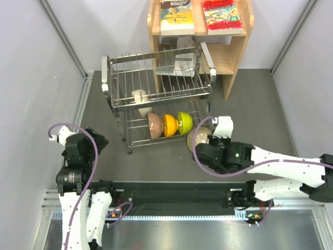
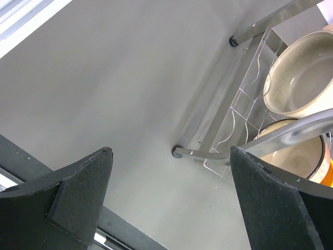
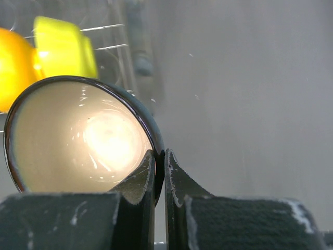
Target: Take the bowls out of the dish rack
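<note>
We see the dark teal bowl [image 3: 78,138], pale inside, tipped on its side with its rim pinched between the fingers of the right hand [image 3: 159,159], which is clenched tight on that rim. In the top view this bowl sits at centre frame, just off the lower right corner of the dish rack [image 1: 156,86]. We can't tell if it touches the counter [image 1: 250,104].

Just left of it, three bowls stand on edge in the rack's lower tier. They are side by side: yellow-green bowl [image 1: 184,122], orange bowl [image 1: 169,125], pinkish-brown bowl [image 1: 155,125]. The cream-white bowl [image 1: 139,99] sits on the lower tier, behind and left of them.

The left hand [image 2: 171,192] is released, fingers spread wide. It is at the lower left of the top view, well apart from the rack and holding nothing. Its wrist view shows bare counter and a rack foot between the fingers.

A wooden bookshelf [image 1: 231,57] stands behind the rack at top centre, with two books [image 1: 177,18] on it.
</note>
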Robot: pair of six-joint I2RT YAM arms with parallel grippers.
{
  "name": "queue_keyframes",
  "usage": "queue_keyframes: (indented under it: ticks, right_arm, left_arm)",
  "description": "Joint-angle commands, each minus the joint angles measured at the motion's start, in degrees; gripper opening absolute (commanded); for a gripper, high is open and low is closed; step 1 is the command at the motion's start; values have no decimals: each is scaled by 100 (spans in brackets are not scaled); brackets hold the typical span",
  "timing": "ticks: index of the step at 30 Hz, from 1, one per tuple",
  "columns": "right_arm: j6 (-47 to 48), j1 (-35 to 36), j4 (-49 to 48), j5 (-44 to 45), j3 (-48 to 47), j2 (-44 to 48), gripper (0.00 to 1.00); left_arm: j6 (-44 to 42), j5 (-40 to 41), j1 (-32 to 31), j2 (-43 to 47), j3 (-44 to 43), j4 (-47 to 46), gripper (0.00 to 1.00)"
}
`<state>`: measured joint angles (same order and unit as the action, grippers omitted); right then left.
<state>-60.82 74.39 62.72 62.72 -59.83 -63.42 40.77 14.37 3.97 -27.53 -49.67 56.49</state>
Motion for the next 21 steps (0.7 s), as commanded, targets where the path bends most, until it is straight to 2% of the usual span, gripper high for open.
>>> queue_keyframes:
  ticks: [1,8,14,20,21]
  right_arm:
    - [-1309,-117,706,504,-46,725,0]
    - [-915,-1022,566,452,191,1059,0]
    - [-300,-1734,-22,373,437,1279,0]
    - [833,-2788,-1321,-171,780,1209,0]
    - [1287,-3077,-1854,-303,850,1218,0]
  left_arm:
    - [-52,-66,-10,-60,10,-376,99]
    - [-61,-83,-10,-68,10,-375,99]
    - [-70,-84,-19,-77,10,-393,99]
    - [-87,-110,-10,-121,19,-402,99]
    - [-87,-110,-10,-121,19,-402,99]
